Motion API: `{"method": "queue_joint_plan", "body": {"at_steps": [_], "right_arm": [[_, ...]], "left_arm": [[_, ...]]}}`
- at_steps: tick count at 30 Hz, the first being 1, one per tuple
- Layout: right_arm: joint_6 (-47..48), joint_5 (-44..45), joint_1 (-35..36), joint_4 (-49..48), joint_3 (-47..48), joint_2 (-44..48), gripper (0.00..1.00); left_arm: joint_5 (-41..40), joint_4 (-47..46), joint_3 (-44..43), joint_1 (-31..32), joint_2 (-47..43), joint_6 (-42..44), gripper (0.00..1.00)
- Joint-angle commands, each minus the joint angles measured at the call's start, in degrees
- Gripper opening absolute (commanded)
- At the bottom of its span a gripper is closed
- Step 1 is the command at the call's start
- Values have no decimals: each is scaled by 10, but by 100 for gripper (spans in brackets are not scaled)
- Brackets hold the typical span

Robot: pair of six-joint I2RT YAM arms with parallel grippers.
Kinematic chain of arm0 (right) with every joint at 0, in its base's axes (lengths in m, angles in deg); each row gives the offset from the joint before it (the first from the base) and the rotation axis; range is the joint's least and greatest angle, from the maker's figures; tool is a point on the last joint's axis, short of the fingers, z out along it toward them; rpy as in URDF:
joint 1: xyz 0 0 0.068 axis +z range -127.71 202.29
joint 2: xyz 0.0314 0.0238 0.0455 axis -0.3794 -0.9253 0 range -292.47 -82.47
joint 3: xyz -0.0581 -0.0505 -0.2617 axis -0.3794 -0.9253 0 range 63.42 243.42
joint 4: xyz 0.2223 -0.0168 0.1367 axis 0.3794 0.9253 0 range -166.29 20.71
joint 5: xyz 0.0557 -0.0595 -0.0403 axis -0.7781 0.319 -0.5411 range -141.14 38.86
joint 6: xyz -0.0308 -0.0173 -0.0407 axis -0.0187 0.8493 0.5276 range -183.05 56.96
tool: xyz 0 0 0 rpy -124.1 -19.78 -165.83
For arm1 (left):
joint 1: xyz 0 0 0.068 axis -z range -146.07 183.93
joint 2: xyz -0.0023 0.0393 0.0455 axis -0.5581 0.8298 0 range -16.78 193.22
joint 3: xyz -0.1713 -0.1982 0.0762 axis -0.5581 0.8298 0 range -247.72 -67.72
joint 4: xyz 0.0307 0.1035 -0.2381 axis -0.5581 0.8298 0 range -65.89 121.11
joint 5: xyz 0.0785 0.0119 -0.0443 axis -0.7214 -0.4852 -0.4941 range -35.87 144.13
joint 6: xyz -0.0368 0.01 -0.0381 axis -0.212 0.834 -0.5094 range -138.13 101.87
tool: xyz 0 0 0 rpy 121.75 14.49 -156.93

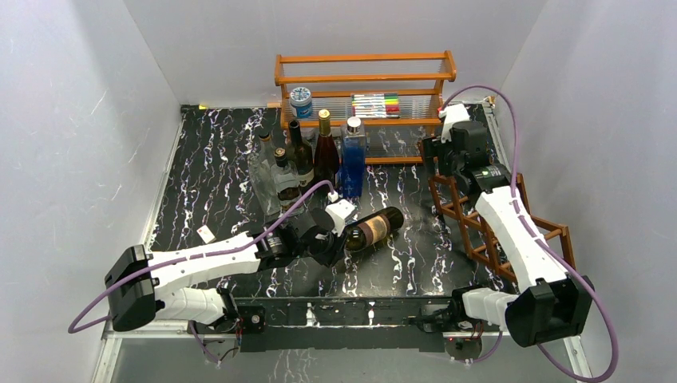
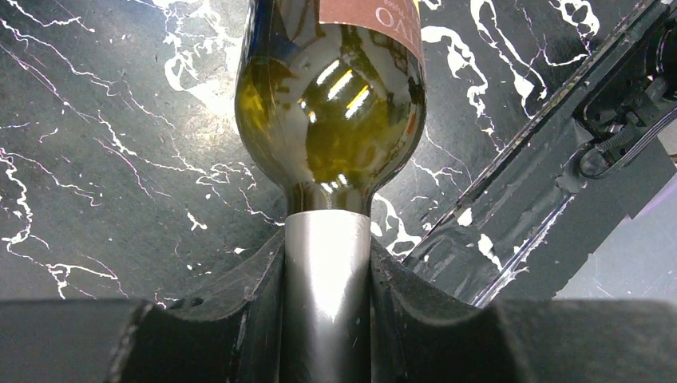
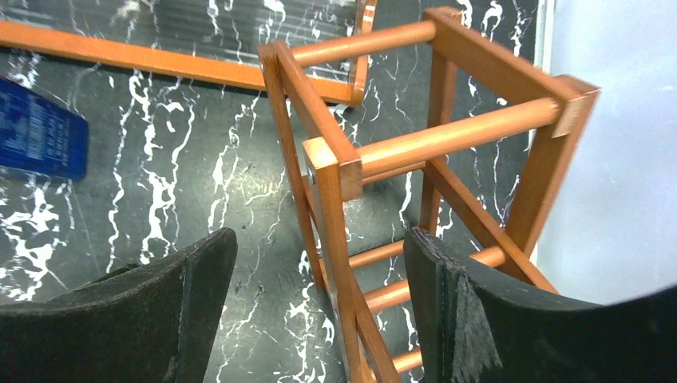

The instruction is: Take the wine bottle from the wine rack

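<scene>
The wine bottle (image 1: 374, 229), dark green glass with a reddish label, lies on its side at the table's middle, off the wine rack. My left gripper (image 1: 334, 239) is shut on its silver-foiled neck. In the left wrist view the bottle (image 2: 331, 120) points away from the gripper (image 2: 327, 311), with both pads tight on the foil. I cannot tell whether the bottle touches the table. The reddish-brown wine rack (image 1: 479, 227) stands at the right. My right gripper (image 1: 439, 155) hovers at the rack's far end. There the gripper (image 3: 319, 311) is open around a bar of the rack (image 3: 327, 159), which touches neither pad.
Several upright bottles (image 1: 307, 155) and a blue bottle (image 1: 354, 155) stand at the back centre. Behind them is an orange shelf (image 1: 363, 80) with clear panels, holding markers and a blue tin. A small white tag (image 1: 206, 233) lies at the left. White walls enclose the table.
</scene>
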Motion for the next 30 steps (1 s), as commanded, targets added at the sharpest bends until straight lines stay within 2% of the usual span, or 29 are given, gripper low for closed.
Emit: {"method": "queue_joint_plan", "body": {"at_steps": [1, 3, 6, 11, 14, 19, 22, 26, 28, 30], "right_arm": [[-22, -18, -1, 86, 76, 36, 89], [-13, -46, -1, 109, 93, 51, 97], [-7, -93, 17, 102, 93, 87, 98], [7, -312, 37, 7, 28, 194, 98], [19, -413, 37, -32, -1, 241, 98], [67, -586, 55, -52, -65, 238, 98], [68, -574, 102, -64, -116, 235, 98], [68, -476, 225, -64, -176, 217, 98], [68, -399, 314, -64, -204, 197, 98], [68, -331, 373, -64, -230, 176, 98]], "left_arm": [[9, -6, -28, -2, -12, -17, 0], [11, -12, -14, -2, -25, -27, 0], [3, -20, 10, -2, -52, -39, 0], [-18, 6, 17, -2, -79, -41, 0], [-24, 20, 19, -2, -93, -41, 0], [-15, 46, 22, -2, -111, -23, 0], [-11, 57, 27, -2, -126, -20, 0], [-12, 67, 30, -2, -150, -24, 0], [-13, 72, 29, -2, -158, -24, 0], [-13, 77, 27, -2, -161, -23, 0]]}}
